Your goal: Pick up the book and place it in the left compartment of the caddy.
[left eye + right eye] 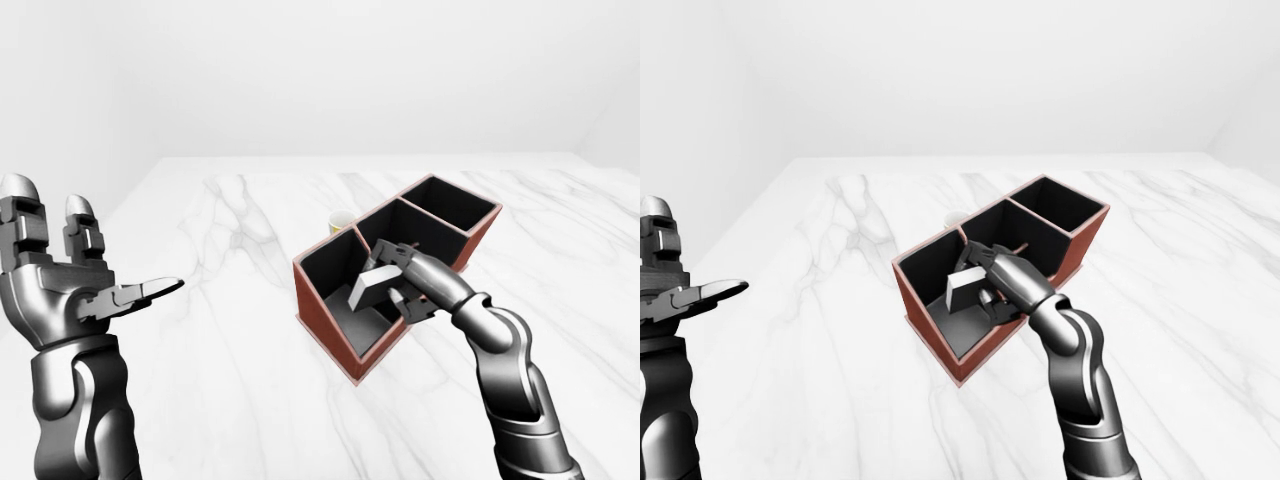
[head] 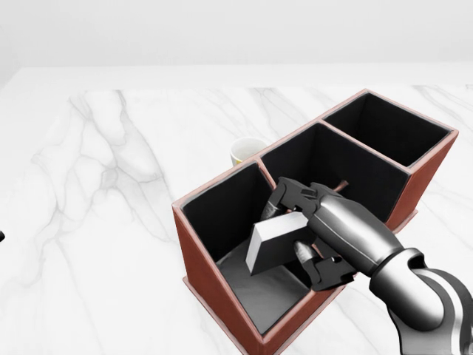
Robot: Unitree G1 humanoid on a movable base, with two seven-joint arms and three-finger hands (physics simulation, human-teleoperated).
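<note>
The caddy [image 2: 209, 290] is red-brown outside and black inside, with three compartments in a row, lying slantwise on the marble table. My right hand [image 2: 293, 226] is shut on the grey book [image 2: 272, 241] and holds it tilted inside the caddy's left compartment [image 2: 222, 214], with the fingers over the dividing wall. I cannot tell whether the book touches the compartment floor. My left hand [image 1: 108, 252] is open and empty, raised at the left edge of the left-eye view, well away from the caddy.
A small yellow-and-white cup [image 2: 244, 151] stands just above the caddy in the head view, close to its wall. The white marble table [image 2: 103, 222] stretches to the left of the caddy. The caddy's middle compartment [image 2: 347, 174] and right compartment [image 2: 388, 129] show dark interiors.
</note>
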